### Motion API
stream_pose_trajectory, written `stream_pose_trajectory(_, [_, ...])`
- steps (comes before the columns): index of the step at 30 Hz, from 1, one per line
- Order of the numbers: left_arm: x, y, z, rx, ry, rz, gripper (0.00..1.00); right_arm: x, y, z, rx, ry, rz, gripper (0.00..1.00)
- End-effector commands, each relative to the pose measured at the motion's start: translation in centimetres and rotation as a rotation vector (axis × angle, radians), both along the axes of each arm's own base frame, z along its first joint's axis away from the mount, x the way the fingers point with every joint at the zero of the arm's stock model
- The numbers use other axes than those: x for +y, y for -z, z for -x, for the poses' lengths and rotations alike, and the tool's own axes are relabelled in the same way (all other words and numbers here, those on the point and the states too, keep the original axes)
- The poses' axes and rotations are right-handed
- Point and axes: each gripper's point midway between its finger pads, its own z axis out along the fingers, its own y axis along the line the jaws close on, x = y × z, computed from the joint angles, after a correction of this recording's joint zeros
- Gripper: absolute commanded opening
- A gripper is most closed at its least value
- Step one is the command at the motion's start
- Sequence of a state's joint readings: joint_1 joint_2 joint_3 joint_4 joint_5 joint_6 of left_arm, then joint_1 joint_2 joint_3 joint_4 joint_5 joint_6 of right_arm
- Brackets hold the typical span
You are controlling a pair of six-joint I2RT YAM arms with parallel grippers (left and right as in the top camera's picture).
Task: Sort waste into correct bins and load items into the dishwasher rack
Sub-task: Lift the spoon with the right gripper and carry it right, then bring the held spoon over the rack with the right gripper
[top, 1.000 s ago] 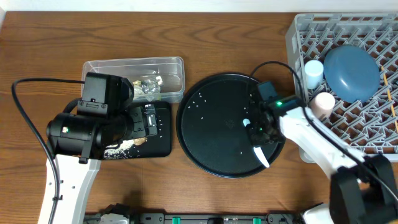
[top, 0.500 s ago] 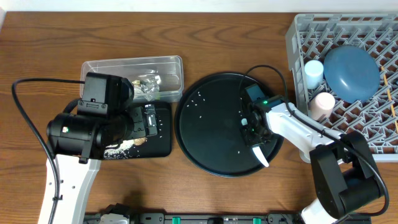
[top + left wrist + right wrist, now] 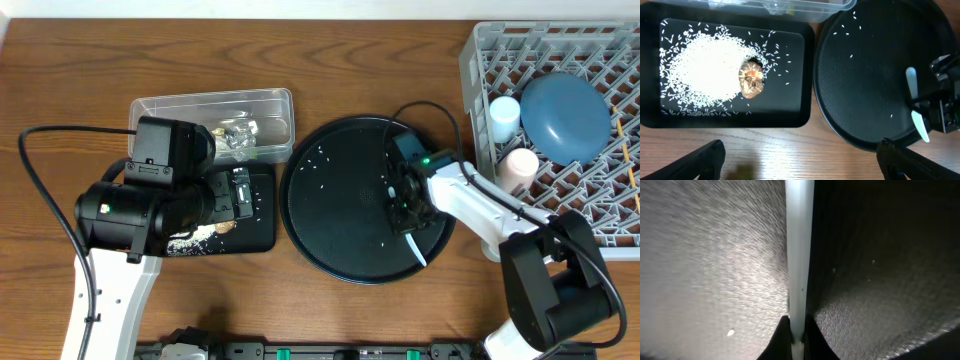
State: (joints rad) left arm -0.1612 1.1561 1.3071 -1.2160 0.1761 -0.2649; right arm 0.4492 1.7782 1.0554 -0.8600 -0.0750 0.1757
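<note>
Closing within the last second, the right tool (image 3: 796,331) clenched the pale blue knife (image 3: 799,255) ahead, probably ready for lifting.

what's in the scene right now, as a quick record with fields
right gripper: shut on knife, at round tray
left gripper: open, above black tray
black tray: rice, brown lump
round tray: a few loose grains
tub: wrappers
rack: blue dish, blue cup, pink cup

Right end effector (image 3: 405,203) clamped tight; left end effector (image 3: 800,152) gaping wide.
</note>
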Motion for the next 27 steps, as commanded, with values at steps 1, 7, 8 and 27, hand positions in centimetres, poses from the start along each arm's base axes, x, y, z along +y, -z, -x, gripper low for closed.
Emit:
stream_pose_trajectory(1, [0.2,-0.1,0.0,-0.005,-0.001,-0.012,0.98,1.5,-4.1,-2.3,-0.104,-0.003,-0.063,0.01])
stream_pose_trajectory(7, [0.2,-0.1,0.0,-0.005,-0.001,-0.012,0.98,-2.7,-9.6,-3.4,-0.155,0.081,0.000,0.01])
stream_pose_trajectory(8, [0.2,-0.1,0.0,-0.004,-0.001,-0.012,0.98,-3.9,-10.4,-3.5,-0.161,0.107,0.020,0.01])
stream_pose_trajectory(27, [0.2,-0.1,0.0,-0.005,-0.001,-0.012,0.98,-28.5,-17.3,-5.1,-0.299,0.211,0.410,0.01])
